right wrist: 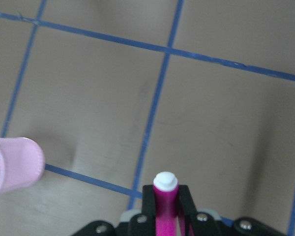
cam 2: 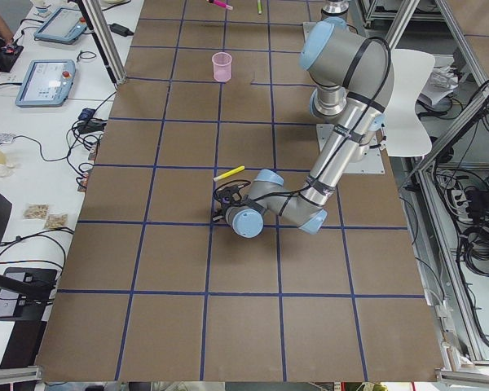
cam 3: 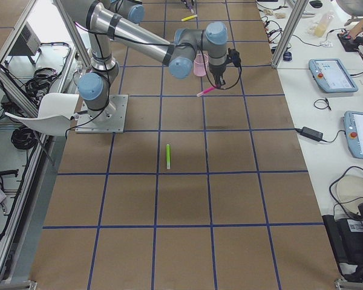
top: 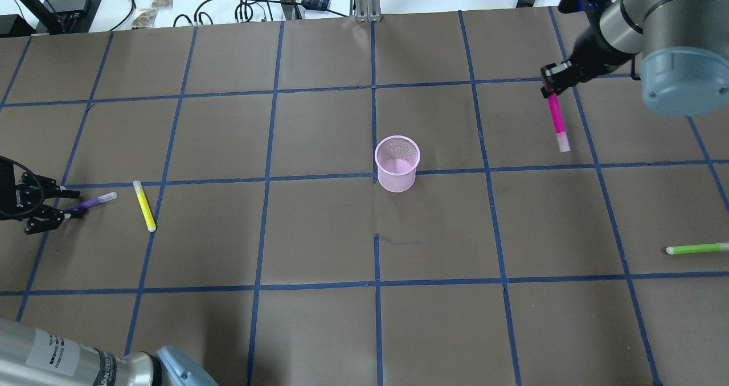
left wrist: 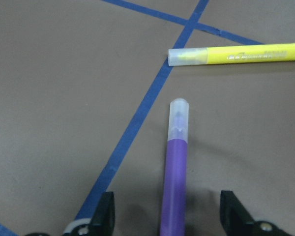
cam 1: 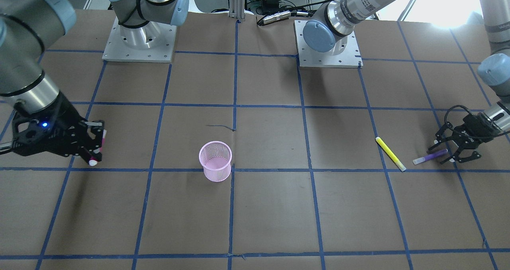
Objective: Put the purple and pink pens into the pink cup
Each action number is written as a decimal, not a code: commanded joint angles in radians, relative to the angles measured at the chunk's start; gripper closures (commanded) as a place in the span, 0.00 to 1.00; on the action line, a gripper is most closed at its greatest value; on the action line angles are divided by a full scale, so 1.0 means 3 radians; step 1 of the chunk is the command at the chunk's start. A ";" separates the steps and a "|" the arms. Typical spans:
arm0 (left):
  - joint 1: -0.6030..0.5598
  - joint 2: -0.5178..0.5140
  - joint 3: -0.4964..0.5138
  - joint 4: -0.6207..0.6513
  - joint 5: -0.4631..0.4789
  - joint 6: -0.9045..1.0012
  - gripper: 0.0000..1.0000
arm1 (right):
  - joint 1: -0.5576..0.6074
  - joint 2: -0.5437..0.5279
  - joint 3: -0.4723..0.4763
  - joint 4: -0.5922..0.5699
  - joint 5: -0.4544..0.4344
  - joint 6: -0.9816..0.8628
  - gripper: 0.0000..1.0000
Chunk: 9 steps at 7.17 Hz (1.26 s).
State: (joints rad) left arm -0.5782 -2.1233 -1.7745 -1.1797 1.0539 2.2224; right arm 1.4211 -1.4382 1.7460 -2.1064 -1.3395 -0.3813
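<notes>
A green plastic pen [top: 697, 249] lies nearest, right of the pink mesh cup [top: 397, 164]. Left of the cup, the left gripper [top: 71, 204], jaws apart, straddles the lying purple clear-capped pen [top: 94, 201], apparently to grasp it, beside a yellow pen [top: 144, 205]. Beyond the cup, the right gripper [top: 551, 87] clamps the pink pen [top: 557, 118] aloft, likely for carrying. Four pens, one cup.

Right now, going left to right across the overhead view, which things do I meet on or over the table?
purple pen → yellow pen → pink cup → pink pen → green pen
</notes>
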 commanded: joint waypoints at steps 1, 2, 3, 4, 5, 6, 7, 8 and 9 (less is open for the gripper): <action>0.0000 -0.0050 0.0024 0.0000 0.0005 0.0011 0.70 | 0.0720 -0.0156 0.0009 -0.0659 0.0109 0.0772 1.00; 0.0000 -0.0030 0.0025 -0.0005 0.0005 -0.0004 0.91 | 0.0947 -0.0125 0.0019 -0.1008 0.0033 0.1322 1.00; 0.0000 0.0011 0.0025 -0.0010 0.0005 -0.0044 1.00 | 0.1010 0.0007 0.0019 -0.1315 -0.0049 0.1515 1.00; 0.0000 0.0031 0.0025 -0.0025 0.0040 -0.0141 1.00 | 0.1066 0.0155 0.0035 -0.1713 -0.0055 0.1684 1.00; 0.0000 0.0057 0.0025 -0.0030 0.0127 -0.0177 1.00 | 0.1208 0.0268 0.0106 -0.1910 -0.0252 0.1766 1.00; -0.0005 0.0118 0.0030 -0.0035 0.0123 -0.0315 1.00 | 0.1346 0.0400 0.0218 -0.2129 -0.0548 0.1782 1.00; -0.0041 0.0230 0.0090 -0.0071 0.0163 -0.0503 1.00 | 0.1373 0.0513 0.0421 -0.2536 -0.0586 0.1838 1.00; -0.0082 0.0327 0.0197 -0.0127 0.0361 -0.0728 1.00 | 0.1378 0.0575 0.0570 -0.2905 -0.0632 0.1849 1.00; -0.0224 0.0444 0.0284 -0.0219 0.0393 -0.0771 1.00 | 0.1409 0.0581 0.0612 -0.2959 -0.0749 0.1854 1.00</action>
State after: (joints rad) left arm -0.6088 -2.0297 -1.7206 -1.2185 1.1448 2.0295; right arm 1.8336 -1.2767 1.8982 -2.9308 -1.5290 0.1702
